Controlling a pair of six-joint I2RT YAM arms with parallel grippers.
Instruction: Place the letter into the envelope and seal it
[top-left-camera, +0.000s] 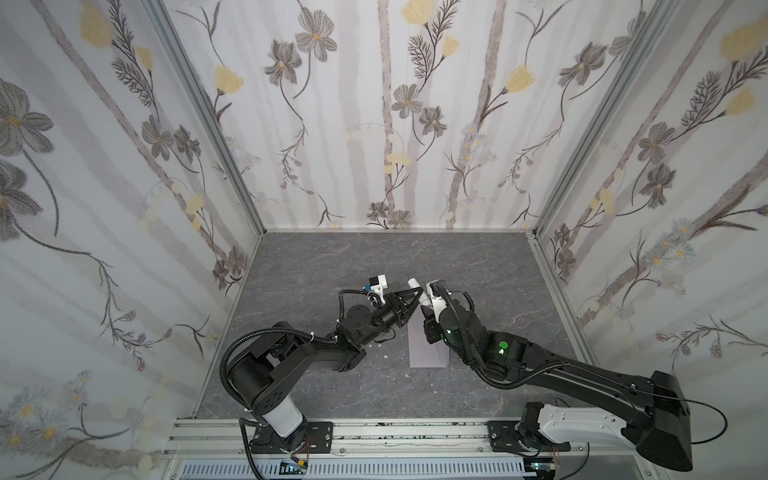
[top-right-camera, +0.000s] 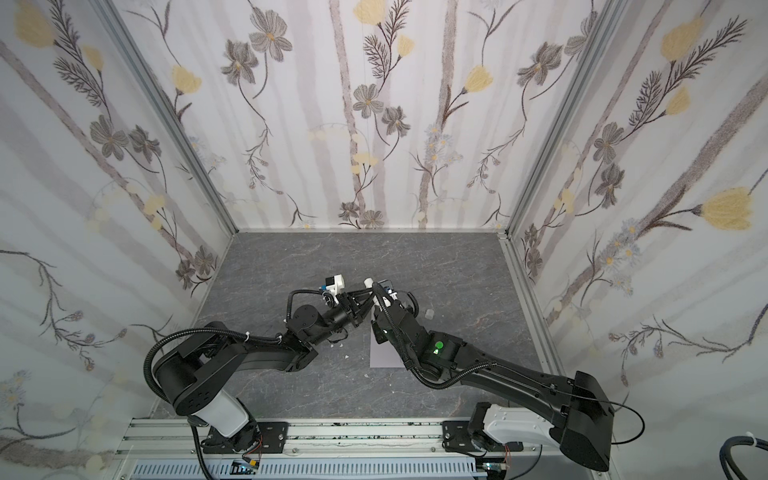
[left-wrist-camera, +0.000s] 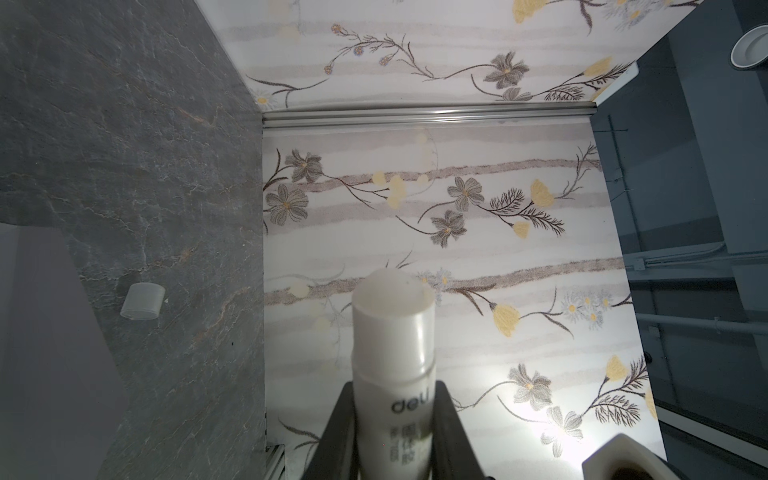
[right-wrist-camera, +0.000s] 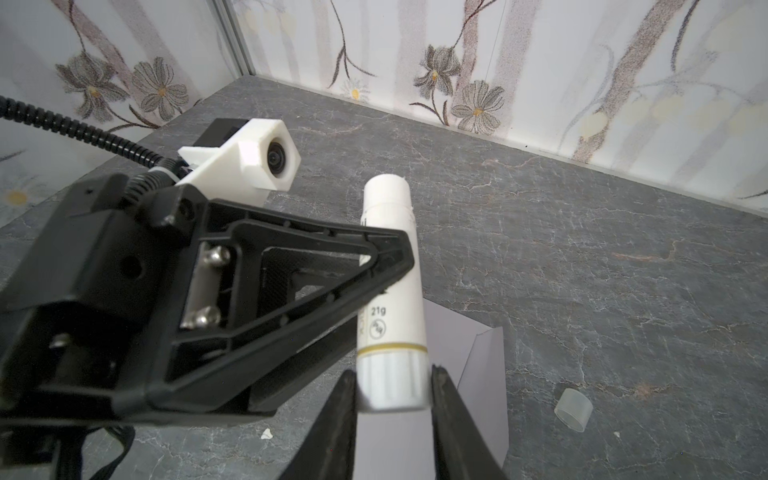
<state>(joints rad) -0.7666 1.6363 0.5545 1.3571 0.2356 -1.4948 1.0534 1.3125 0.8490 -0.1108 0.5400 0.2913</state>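
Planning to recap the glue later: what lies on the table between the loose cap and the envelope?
Nothing: in the right wrist view the table between the cap and the envelope is bare.

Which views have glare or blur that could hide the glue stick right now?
Left wrist view: a bright glare patch on the wallpaper beside the glue stick, tube itself clear. Right wrist view: the right fingers at the frame edge are blurred, the tube's print readable. In both top views: even light, wall posts splayed by the wide lens, glue stick small and partly hidden.
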